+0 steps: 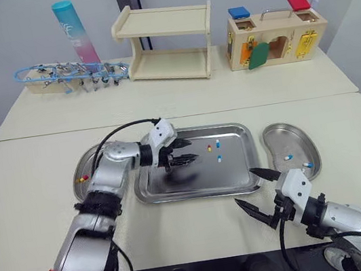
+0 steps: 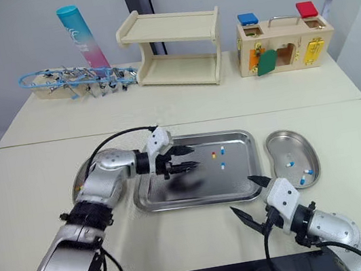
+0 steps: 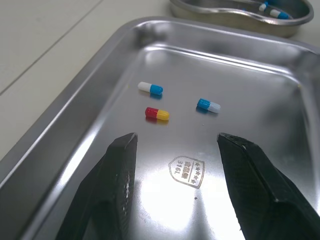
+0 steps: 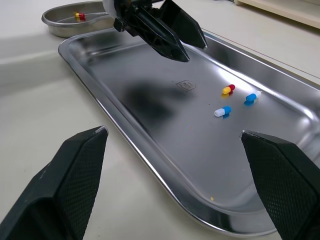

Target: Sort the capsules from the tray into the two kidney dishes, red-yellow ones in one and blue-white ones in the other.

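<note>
A steel tray (image 1: 195,187) in the middle of the table holds one red-yellow capsule (image 3: 157,114) and two blue-white capsules (image 3: 150,88) (image 3: 208,105), close together towards its right half. My left gripper (image 1: 190,151) hovers open over the tray's left-centre, its tips a short way from the capsules, with nothing between its fingers. The left kidney dish (image 1: 79,167) holds a red-yellow capsule (image 1: 85,178). In the right kidney dish (image 1: 293,135) lie three blue-white capsules (image 1: 288,157). My right gripper (image 1: 245,186) is wide open and empty over the table, just in front of the tray's right corner.
Along the back table stand a wooden two-tier shelf (image 1: 166,41), a wooden lock box (image 1: 275,38), a blue rack of tools (image 1: 68,74) and a pink-blue tube (image 1: 76,31). A seam runs between the two tables behind the tray.
</note>
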Motion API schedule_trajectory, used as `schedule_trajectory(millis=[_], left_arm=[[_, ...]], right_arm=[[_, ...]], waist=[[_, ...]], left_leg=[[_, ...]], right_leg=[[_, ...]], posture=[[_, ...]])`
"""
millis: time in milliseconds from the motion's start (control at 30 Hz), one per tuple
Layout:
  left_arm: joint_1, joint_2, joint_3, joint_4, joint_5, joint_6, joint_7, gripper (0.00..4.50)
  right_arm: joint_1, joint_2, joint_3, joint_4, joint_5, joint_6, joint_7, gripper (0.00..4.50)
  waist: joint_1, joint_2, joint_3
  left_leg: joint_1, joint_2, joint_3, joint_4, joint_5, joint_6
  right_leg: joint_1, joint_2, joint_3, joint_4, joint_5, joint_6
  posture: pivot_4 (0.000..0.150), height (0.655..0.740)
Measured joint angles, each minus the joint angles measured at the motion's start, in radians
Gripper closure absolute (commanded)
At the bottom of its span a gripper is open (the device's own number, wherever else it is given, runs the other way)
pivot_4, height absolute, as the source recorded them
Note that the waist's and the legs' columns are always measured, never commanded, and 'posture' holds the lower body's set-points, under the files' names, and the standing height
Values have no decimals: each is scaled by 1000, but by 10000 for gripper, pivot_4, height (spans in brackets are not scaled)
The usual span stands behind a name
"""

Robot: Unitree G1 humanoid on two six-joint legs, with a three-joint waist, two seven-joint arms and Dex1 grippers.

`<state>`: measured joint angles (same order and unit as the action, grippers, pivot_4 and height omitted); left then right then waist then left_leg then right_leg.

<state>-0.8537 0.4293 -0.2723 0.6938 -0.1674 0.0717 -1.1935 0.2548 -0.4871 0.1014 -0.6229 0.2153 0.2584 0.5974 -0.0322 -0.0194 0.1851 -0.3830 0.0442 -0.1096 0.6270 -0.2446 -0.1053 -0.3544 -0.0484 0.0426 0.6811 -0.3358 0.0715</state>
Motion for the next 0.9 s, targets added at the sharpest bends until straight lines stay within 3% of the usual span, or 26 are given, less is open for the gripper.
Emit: schedule_trajectory(millis=[367,900], left_arm=[[-188,-159,4,440,139,-210,10,19106],[-245,-234,44,575,242,-295,86,19106]], right_arm=[[64,2,6,-65,-5,33,-51,0],[130,2,9,-150,-6,76,-101,0]], waist=[[-1,-1,0],[0,-1,0]], left_leg=[[0,0,0,0,0,0],[0,0,-1,0,0,0]], right_leg=[[0,0,0,0,0,0],[0,0,0,0,0,0]], posture=[[1500,7400],[1500,7400]])
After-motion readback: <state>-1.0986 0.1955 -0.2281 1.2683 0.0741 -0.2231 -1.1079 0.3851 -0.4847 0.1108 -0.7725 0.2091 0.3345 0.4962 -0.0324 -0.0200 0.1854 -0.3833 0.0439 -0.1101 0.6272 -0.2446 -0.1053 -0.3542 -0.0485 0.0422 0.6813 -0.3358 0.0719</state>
